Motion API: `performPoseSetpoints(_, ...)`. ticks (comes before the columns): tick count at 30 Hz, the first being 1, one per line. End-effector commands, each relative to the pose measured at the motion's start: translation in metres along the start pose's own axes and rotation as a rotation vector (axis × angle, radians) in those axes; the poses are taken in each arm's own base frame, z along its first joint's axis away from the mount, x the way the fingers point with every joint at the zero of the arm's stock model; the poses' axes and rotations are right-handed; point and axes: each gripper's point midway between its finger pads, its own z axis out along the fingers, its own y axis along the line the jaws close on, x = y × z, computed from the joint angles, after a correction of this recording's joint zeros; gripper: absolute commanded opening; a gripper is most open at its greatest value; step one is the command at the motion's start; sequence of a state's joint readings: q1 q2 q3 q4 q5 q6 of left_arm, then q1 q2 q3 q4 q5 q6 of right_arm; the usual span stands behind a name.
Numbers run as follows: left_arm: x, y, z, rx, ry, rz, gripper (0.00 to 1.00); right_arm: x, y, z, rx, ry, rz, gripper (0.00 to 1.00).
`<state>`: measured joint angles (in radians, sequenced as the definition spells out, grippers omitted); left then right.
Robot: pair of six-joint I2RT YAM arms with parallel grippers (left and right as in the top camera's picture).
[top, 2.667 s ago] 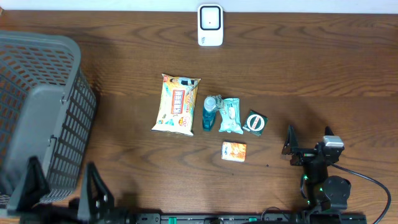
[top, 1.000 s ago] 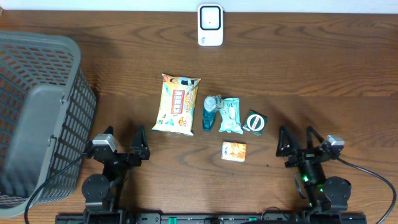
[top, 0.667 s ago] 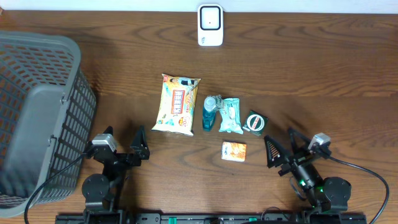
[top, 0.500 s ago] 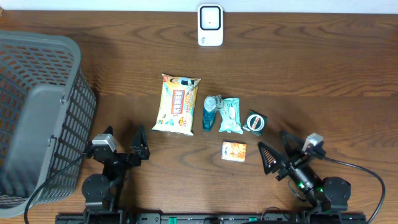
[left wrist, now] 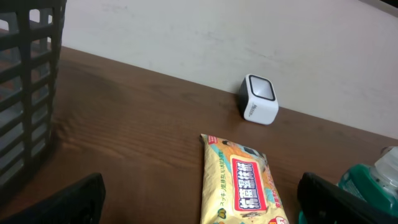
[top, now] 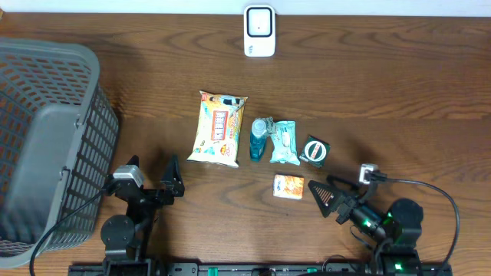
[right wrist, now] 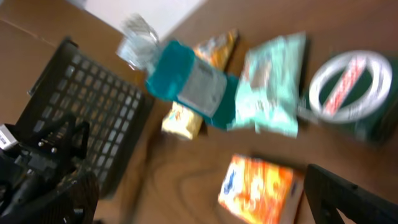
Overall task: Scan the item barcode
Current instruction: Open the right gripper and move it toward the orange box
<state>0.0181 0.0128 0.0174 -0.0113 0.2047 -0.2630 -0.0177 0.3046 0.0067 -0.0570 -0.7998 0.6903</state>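
Holds right jaws spread, empty, just beside the orange box (top: pixel 288 186) on its right side. Holds left jaws spread, empty, near the basket (top: pixel 96 138). Shows scanner (top: pixel 259 31) at far edge.

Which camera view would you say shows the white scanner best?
The overhead view: it shows the white scanner whole and sharp, its face square to the camera. The left wrist view also shows the white scanner, sharp but from a low slant. The blurred right wrist view does not show it.
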Motion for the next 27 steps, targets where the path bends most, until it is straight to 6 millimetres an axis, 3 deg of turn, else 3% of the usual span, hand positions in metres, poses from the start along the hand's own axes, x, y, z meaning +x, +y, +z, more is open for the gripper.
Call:
performPoseSetpoints(1, 0.013, 0.003, 0.000, -0.006, 0.042, -0.011, 0.98, 0.026, 0.009, 0.002, -0.071, 0.141, 0.116, 0.99)
performPoseSetpoints(5, 0.013, 0.003, 0.000, -0.006, 0.042, -0.011, 0.98, 0.027, 0.007, 0.004, -0.067, 0.157, 0.169, 0.95)
performPoseSetpoints(7, 0.013, 0.003, 0.000, -0.006, 0.042, -0.011, 0.98, 0.026, 0.002, 0.005, -0.041, 0.151, 0.231, 0.75)
performPoseSetpoints(9, 0.013, 0.003, 0.000, -0.006, 0.042, -0.011, 0.98, 0.031, -0.011, 0.005, 0.033, 0.151, 0.370, 0.81)
performPoseSetpoints(12, 0.013, 0.003, 0.000, -0.006, 0.042, -0.011, 0.98, 0.033, -0.018, 0.007, 0.063, 0.154, 0.407, 0.85)
performPoseSetpoints(18, 0.013, 0.003, 0.000, -0.006, 0.042, -0.011, 0.98, 0.046, -0.044, 0.011, 0.203, 0.161, 0.498, 0.84)
performPoseSetpoints(24, 0.013, 0.003, 0.000, -0.006, 0.042, -0.011, 0.98, 0.076, -0.073, 0.015, 0.429, 0.233, 0.558, 0.89)
performPoseSetpoints(27, 0.013, 0.003, 0.000, -0.006, 0.042, -0.011, 0.98, 0.078, -0.074, 0.021, 0.485, 0.268, 0.543, 0.87)
